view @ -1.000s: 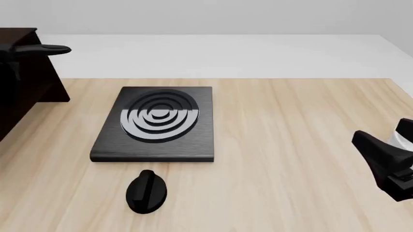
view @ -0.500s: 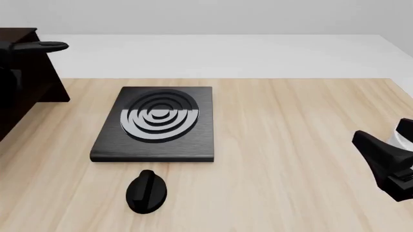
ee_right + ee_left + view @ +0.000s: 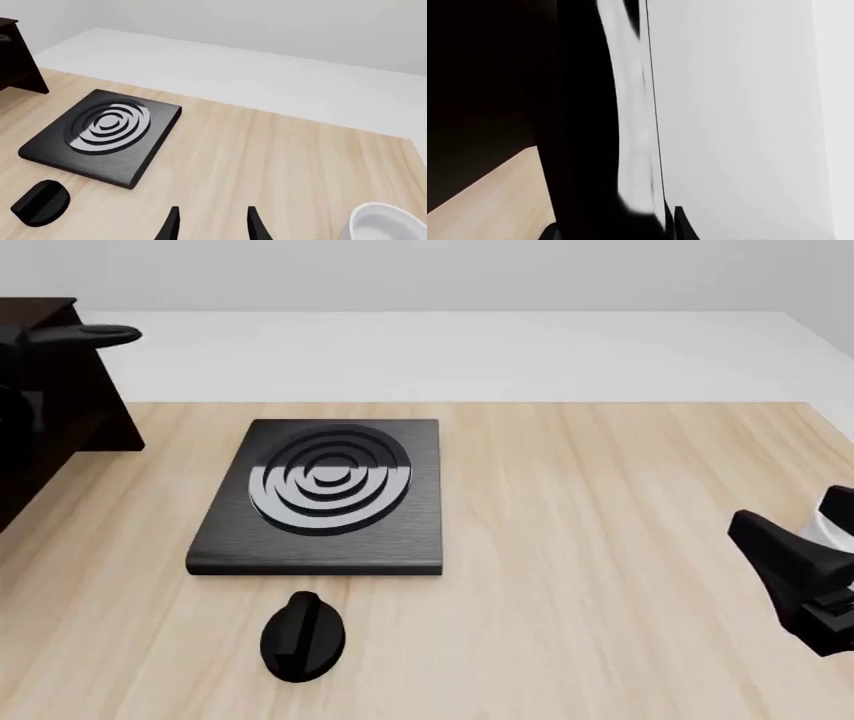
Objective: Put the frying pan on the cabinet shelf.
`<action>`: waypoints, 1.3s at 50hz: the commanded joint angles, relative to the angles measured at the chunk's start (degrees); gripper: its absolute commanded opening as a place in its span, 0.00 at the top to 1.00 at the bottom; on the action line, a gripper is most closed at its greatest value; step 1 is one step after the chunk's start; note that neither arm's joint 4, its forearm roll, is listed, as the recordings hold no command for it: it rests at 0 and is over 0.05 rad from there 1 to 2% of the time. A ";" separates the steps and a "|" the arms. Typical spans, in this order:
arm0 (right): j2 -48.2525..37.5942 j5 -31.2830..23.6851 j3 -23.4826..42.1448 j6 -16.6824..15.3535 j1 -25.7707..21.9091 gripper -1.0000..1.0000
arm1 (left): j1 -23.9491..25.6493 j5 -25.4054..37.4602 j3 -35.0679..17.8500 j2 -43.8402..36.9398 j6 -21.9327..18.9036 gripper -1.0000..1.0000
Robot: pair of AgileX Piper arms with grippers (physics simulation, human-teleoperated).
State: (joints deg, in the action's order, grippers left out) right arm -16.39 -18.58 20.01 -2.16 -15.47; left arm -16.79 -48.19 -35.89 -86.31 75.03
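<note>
The frying pan's long black handle (image 3: 83, 336) sticks out to the right at the far left, level with the dark cabinet shelf (image 3: 80, 410); its bowl is lost against the cabinet. In the left wrist view the glossy pan (image 3: 587, 125) handle runs down the middle of the frame, very close. My left gripper (image 3: 614, 230) straddles it. One fingertip (image 3: 680, 225) shows with a thin light gap to the pan, so the jaws look open. My right gripper (image 3: 754, 535) is open and empty low at the right edge, also seen in its own view (image 3: 212, 222).
A flat black stove plate (image 3: 327, 495) with concentric rings lies left of centre; it also shows in the right wrist view (image 3: 103, 127). A black oval knob (image 3: 304, 637) lies in front of it. The tabletop's far edge (image 3: 534, 403) runs behind the plate.
The pan handle shifted slightly left and up a second ago, then stayed still. The right arm has not moved.
</note>
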 commanded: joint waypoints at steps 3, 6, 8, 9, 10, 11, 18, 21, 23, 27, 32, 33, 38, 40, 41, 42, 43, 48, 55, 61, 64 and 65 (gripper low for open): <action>0.20 -0.14 0.01 0.25 0.22 0.00 | 1.43 0.65 2.71 4.35 -1.68 0.00; 0.48 -0.23 0.02 0.39 0.31 0.00 | 1.70 0.88 3.03 4.86 -1.85 0.00; 0.58 -0.31 0.03 0.44 0.42 0.00 | 1.86 1.38 3.18 5.66 -2.14 0.00; 0.56 -0.28 0.03 0.43 0.36 0.00 | 1.94 1.52 3.27 5.94 -2.18 0.00; 0.54 -0.25 0.03 0.34 0.32 0.00 | 1.92 1.85 3.27 6.33 -2.41 0.00; 0.56 -0.27 0.03 0.37 0.34 0.00 | 1.93 1.93 3.45 6.58 -2.40 0.00; 0.79 -0.34 0.04 0.57 0.42 0.00 | 2.42 2.15 4.34 8.01 -2.93 0.00; 0.77 -0.33 0.04 0.62 0.40 0.00 | 2.70 2.23 4.69 8.48 -3.18 0.00; 0.82 -0.35 0.05 0.59 0.42 0.00 | 2.95 2.78 4.89 9.19 -3.48 0.00; 0.89 -0.38 0.05 0.58 0.46 0.00 | 3.40 3.06 5.37 9.99 -3.90 0.00; 0.99 -0.41 0.06 0.59 0.47 0.00 | 3.69 3.64 5.87 10.89 -4.36 0.00; 1.07 -0.43 0.06 0.73 0.51 0.00 | 3.74 3.75 5.92 11.03 -4.49 0.00; 1.16 -0.48 0.07 0.76 0.57 0.00 | 4.52 7.02 5.35 12.74 -8.01 0.00; 1.18 -0.48 0.07 0.74 0.55 0.00 | 4.84 8.84 4.95 13.69 -9.98 0.00; 1.22 -0.49 0.07 0.75 0.57 0.00 | 4.91 9.11 4.92 13.83 -10.22 0.00; 1.25 -0.50 0.08 0.76 0.58 0.00 | 5.17 9.52 5.06 14.11 -10.72 0.00; 1.28 -0.51 0.08 0.77 0.59 0.00 | 5.33 9.75 5.16 14.24 -10.87 0.00; 1.37 -0.56 0.08 0.99 0.65 0.00 | 6.24 12.81 4.76 15.66 -14.02 0.00; 1.46 -0.58 0.08 1.00 0.67 0.00 | 7.51 16.35 4.35 17.69 -17.67 0.00; 1.64 -0.66 0.10 1.00 0.75 0.00 | 7.32 18.21 3.17 16.22 -21.47 0.00; 1.77 -0.68 0.11 1.02 0.77 0.00 | 8.04 19.46 3.19 17.17 -23.35 0.00; 1.80 -0.69 0.11 1.02 0.77 0.00 | 8.20 20.32 2.85 17.53 -24.43 0.00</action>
State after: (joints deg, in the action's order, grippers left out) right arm -14.87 -19.19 20.10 -1.20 -14.78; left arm -9.79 -32.35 -31.94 -70.12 56.87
